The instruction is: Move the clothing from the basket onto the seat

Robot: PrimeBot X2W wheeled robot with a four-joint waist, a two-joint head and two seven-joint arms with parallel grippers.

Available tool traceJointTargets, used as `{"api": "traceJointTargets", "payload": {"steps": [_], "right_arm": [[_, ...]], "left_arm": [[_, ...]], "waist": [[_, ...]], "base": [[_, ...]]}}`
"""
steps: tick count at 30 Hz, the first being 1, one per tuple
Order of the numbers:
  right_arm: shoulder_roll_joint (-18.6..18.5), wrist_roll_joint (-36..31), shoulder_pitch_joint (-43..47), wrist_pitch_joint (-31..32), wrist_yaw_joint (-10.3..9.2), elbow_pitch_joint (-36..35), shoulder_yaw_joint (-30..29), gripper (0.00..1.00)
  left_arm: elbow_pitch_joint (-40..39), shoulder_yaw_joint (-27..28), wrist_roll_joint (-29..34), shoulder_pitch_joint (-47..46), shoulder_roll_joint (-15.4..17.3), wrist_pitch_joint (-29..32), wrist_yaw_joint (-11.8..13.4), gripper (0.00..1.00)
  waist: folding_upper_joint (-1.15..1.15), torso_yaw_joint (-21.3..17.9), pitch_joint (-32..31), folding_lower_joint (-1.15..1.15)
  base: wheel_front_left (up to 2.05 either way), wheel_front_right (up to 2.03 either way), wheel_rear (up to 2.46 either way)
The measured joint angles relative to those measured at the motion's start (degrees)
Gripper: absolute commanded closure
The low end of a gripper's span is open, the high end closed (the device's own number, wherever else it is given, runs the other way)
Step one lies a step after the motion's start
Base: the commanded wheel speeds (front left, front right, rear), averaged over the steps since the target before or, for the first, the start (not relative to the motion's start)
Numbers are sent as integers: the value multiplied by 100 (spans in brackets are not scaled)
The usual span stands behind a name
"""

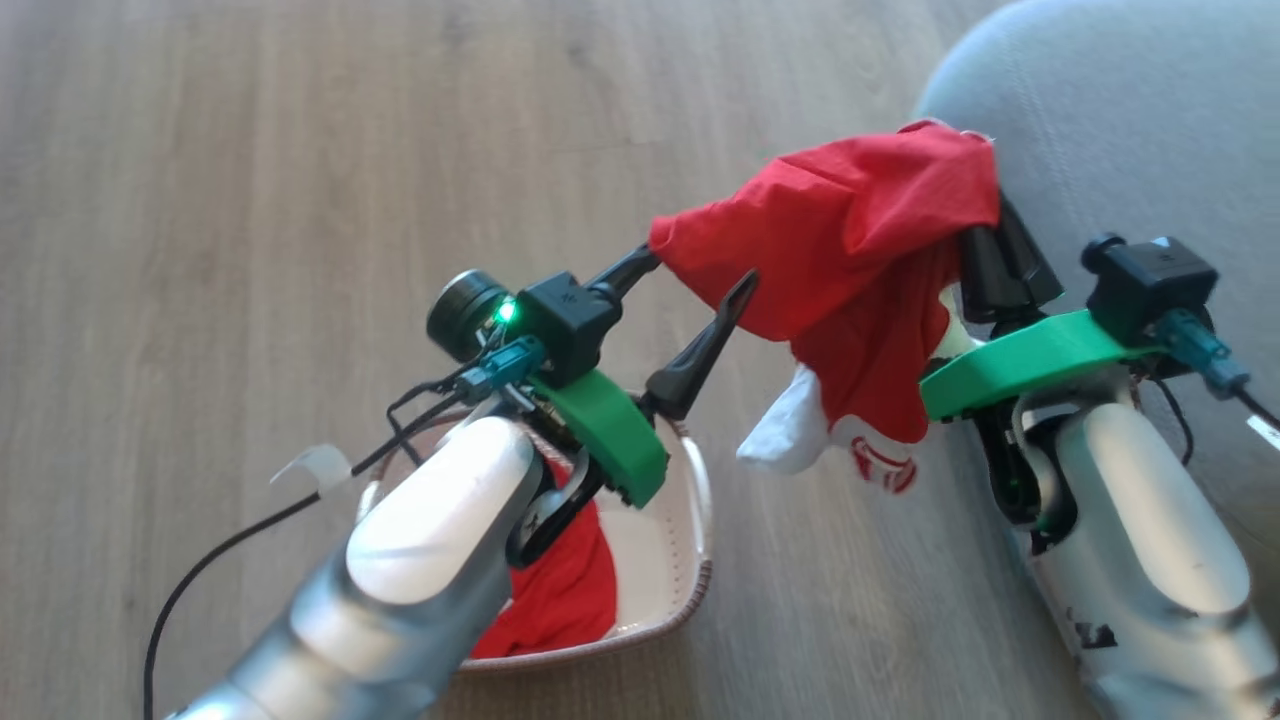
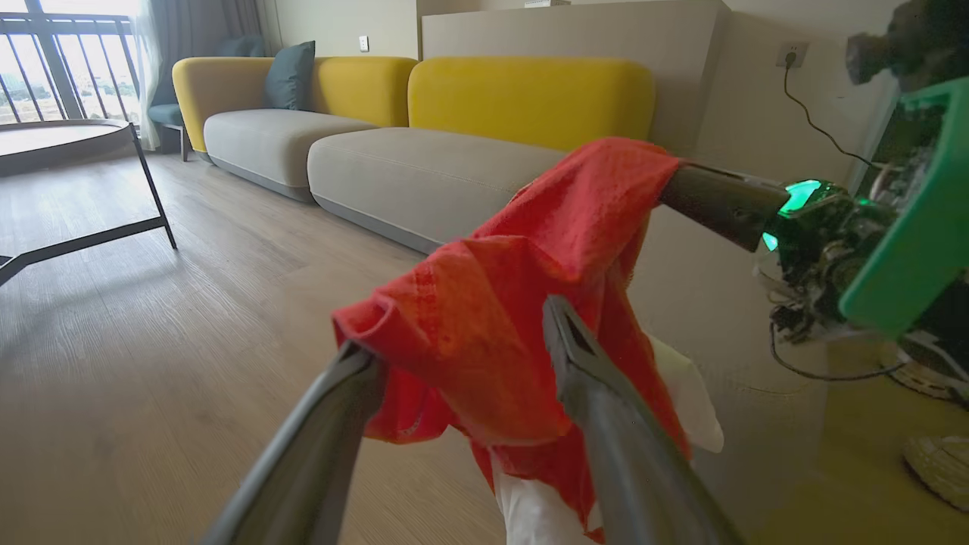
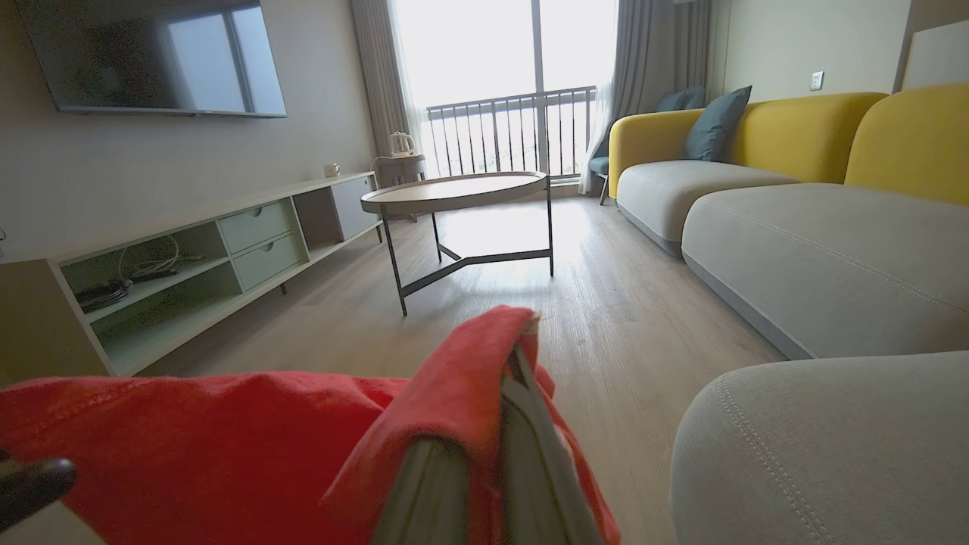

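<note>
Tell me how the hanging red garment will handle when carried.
Likely floppy: the red garment sags in folds from the right end effector. Probably light, since an edge pinch holds it. It may snag: cloth drapes over a finger of the open left end effector.

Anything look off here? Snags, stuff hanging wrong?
Yes. The left end effector is open, yet the red garment hangs hooked over one of its fingers, stretched across to the right end effector, which is shut on it. It hangs beside the seat, not on it. A second garment lies in the basket.
</note>
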Motion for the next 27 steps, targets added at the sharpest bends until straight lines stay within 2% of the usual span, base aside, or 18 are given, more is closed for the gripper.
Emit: {"api": "traceJointTargets", "payload": {"steps": [12, 14, 18, 19, 24, 27], "right_arm": [[168, 124, 16, 0, 0, -501, -557, 100], [187, 125, 16, 0, 0, -524, -571, 100], [285, 154, 72, 0, 0, -549, -486, 100], [285, 154, 72, 0, 0, -549, -486, 100], [307, 185, 161, 0, 0, -564, -453, 100], [311, 185, 228, 0, 0, -654, -594, 100]], "left_arm": [[-20, 49, -40, 423, 265, 1, 0, 0], [-21, 73, -41, 471, 281, 1, 0, 0], [-31, 254, -40, 798, 312, 1, 0, 0], [-31, 254, -40, 798, 312, 1, 0, 0], [-31, 342, 63, 926, 345, 3, 0, 0], [-41, 357, 70, 922, 346, 3, 0, 0]], "waist": [[0, -1009, 58, 0], [0, -1097, 51, 0], [0, -1587, -21, 0], [0, -1587, -21, 0], [0, -2092, -66, 0], [0, -2326, -71, 0]], "base": [[0, 0, 0], [0, 0, 0], [0, 0, 0], [0, 0, 0], [0, 0, 0], [0, 0, 0]]}}
